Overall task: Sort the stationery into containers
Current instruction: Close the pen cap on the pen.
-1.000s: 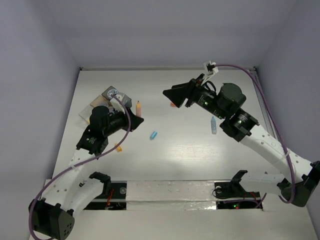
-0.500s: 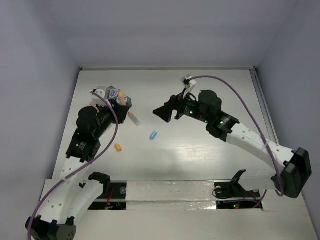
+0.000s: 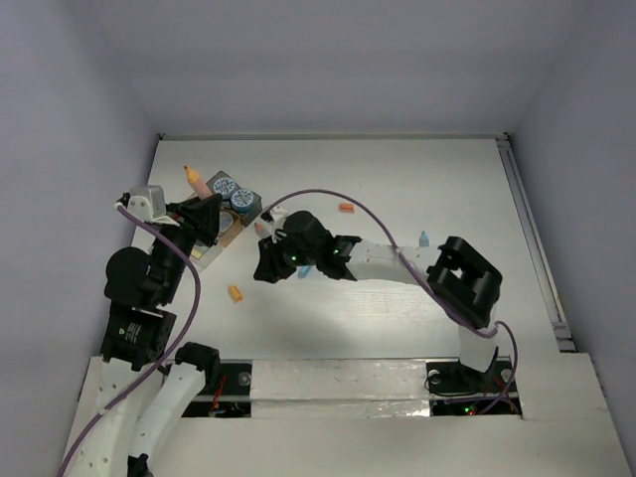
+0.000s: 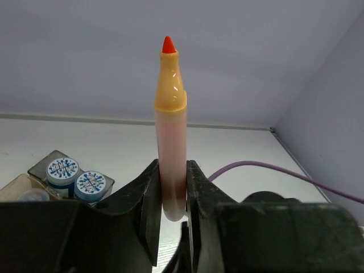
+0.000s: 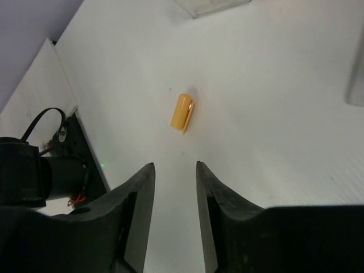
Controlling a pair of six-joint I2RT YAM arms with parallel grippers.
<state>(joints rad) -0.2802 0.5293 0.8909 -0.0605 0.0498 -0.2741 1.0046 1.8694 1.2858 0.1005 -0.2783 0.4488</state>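
Observation:
An orange pen [image 4: 170,131] with a red tip stands upright between the fingers of my left gripper [image 4: 170,170], which is shut on its lower end. From above, that pen [image 3: 191,178] and the left gripper [image 3: 204,207] hang beside the containers at the back left. The dark grey box [image 3: 221,180] holds two round blue-patterned tubs [image 3: 233,192], and a tan tray [image 3: 227,231] lies beside it. My right gripper [image 5: 173,166] is open and empty, a short way from a small orange cap [image 5: 182,112] lying on the table. From above, the right gripper [image 3: 260,266] is right of that cap [image 3: 236,293].
A small blue piece [image 3: 305,270] lies partly under the right arm. An orange piece [image 3: 346,208] and a blue pen [image 3: 423,238] lie further right. A pink item [image 3: 260,228] sits near the trays. A clear tray's corner [image 5: 210,5] shows at the right wrist view's top.
My left arm drew back to the left, carrying the orange pen upright. My right arm swung across the table to the left toward the orange cap, and its jaws narrowed.

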